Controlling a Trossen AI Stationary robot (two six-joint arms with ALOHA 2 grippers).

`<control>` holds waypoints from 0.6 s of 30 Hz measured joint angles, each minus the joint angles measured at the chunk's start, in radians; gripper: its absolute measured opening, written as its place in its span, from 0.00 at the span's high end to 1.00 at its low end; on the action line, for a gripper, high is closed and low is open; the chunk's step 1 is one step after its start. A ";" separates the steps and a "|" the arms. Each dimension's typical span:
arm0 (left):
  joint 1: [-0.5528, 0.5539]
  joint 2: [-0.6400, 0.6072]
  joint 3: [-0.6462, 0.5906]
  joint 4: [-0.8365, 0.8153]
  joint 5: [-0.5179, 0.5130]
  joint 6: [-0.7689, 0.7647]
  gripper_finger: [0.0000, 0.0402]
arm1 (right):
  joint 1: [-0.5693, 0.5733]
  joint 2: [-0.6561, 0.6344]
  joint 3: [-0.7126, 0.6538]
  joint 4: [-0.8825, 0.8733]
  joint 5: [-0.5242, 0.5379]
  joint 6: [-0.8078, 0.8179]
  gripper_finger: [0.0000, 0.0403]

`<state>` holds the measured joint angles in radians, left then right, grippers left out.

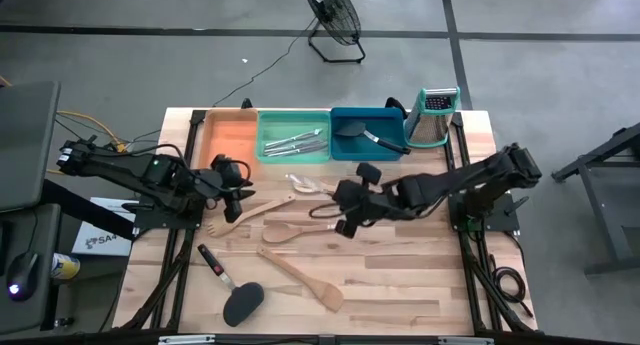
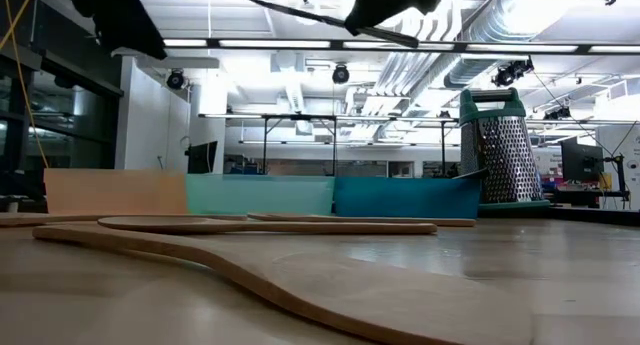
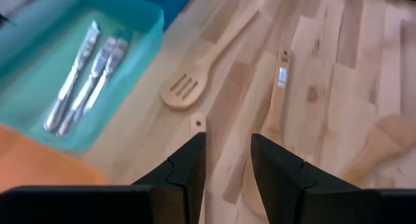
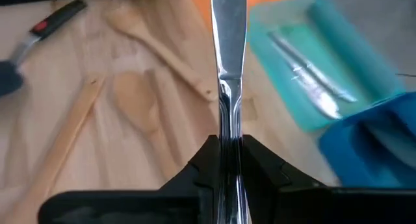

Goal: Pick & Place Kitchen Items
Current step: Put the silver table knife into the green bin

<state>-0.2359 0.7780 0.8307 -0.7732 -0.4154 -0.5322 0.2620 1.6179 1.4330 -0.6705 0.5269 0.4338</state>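
Carrying a slim silver metal utensil (image 4: 228, 49) pinched in the right gripper (image 4: 229, 160), next toward the green tray (image 1: 270, 135); left gripper (image 3: 227, 160) waits, jaws spread, beside it.

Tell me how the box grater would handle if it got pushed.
The grater stands upright at the table's back edge beside the blue tray, tall for its footprint, so a high push would probably tip it. Its steel walls look rigid. A push low down would more likely slide it.
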 joint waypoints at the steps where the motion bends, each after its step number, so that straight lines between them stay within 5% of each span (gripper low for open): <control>1: 0.000 0.001 0.000 0.012 -0.013 0.009 0.70 | -0.010 -0.009 0.000 0.005 -0.001 -0.010 0.91; 18: 0.000 0.144 0.000 0.283 -0.153 0.141 0.70 | -0.159 -0.057 0.000 0.275 -0.094 -0.210 0.91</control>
<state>-0.2356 0.9217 0.8310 -0.4902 -0.5683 -0.3913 0.1035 1.5608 1.4330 -0.3956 0.4332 0.2242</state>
